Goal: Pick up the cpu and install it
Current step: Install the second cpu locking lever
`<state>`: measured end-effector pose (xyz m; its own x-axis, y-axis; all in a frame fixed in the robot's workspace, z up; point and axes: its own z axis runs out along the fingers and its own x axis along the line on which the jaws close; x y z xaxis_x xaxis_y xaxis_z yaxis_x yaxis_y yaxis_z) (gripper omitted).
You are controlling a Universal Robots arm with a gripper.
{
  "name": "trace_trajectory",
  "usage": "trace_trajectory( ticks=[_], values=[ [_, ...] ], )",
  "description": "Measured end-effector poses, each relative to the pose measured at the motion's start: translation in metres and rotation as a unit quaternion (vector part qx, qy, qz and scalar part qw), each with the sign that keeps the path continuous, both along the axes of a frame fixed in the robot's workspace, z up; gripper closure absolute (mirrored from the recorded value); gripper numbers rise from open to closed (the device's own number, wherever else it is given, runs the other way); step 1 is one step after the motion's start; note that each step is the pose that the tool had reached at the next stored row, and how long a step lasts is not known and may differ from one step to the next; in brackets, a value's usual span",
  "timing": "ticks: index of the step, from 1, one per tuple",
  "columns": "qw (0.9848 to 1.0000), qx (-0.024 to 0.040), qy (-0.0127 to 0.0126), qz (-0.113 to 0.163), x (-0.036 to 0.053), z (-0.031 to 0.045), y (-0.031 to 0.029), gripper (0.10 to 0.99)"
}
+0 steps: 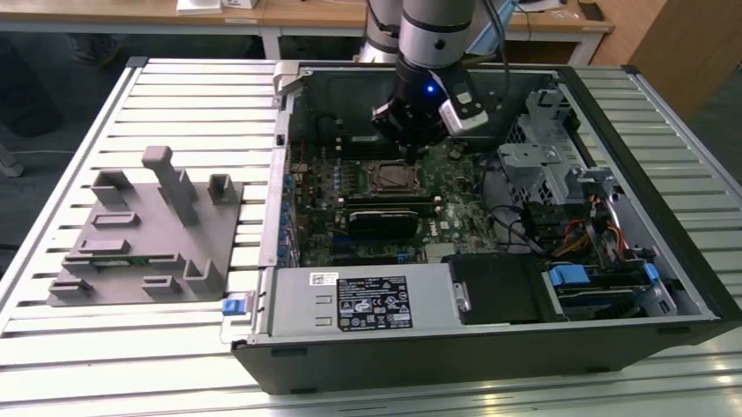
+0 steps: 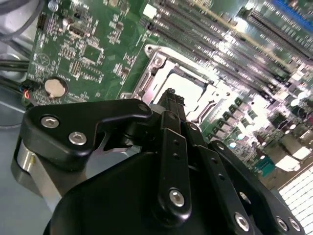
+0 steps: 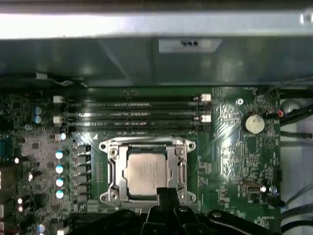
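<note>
- The claw (image 3: pixel 164 196) hangs just above the socket (image 3: pixel 146 171); fingers look closed together, gripping nothing I can see.
- Arm (image 1: pixel 435 35) reaches straight down into the case (image 1: pixel 649 174).
- Cpu (image 3: pixel 146 172) sits in the socket (risk: a downward bump could shift it).

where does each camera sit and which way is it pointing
Exterior view: off the arm, above the table, looking down into the open computer case; the arm and gripper hang over the motherboard.
First wrist view: on the arm, facing down at the cpu lying in its socket; the gripper's dark tip is at the frame edge.
Second wrist view: on the arm, looking obliquely along the gripper's black linkages toward the socket.
Both wrist views share the cpu, socket and coin battery.
</note>
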<state>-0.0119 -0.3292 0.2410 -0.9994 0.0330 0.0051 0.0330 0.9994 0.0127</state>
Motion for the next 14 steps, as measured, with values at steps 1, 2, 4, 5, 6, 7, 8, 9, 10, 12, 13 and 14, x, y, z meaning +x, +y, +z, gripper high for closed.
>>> trace_trajectory(
  ticks=[1,2,4,5,6,7,8,9,10,12,13,14],
  values=[
    [1.0000,-0.0001,0.0000,0.000,0.0000,0.0000,-0.0026,0.980],
    [1.0000,0.0000,0.0000,0.000,0.0000,0.0000,-0.0052,0.980],
    [1.0000,0.0000,0.0000,0.000,0.0000,0.0000,-0.0110,0.980],
    [1.0000,0.0000,0.0000,0.000,0.0000,0.0000,-0.0138,0.980],
    [1.0000,0.0000,0.0001,0.000,0.0000,0.0000,-0.0175,0.980],
    [1.0000,0.0000,0.0001,0.000,0.0000,0.0000,-0.0209,0.980],
    [1.0000,0.0000,0.0003,0.000,0.0000,0.0000,-0.0239,0.980],
    [1.0000,0.0000,0.0005,0.000,0.0000,0.0000,-0.0260,0.980],
    [1.0000,0.0000,0.0011,0.000,0.0000,0.0000,-0.0272,0.980],
    [1.0000,0.0006,0.0052,0.000,0.0001,-0.0001,-0.0277,0.980],
    [0.9999,0.0014,0.0100,0.000,0.0002,0.0000,-0.0279,0.980],
    [0.9999,0.0024,0.0145,0.000,0.0003,0.0000,-0.0281,0.980]
  ],
)
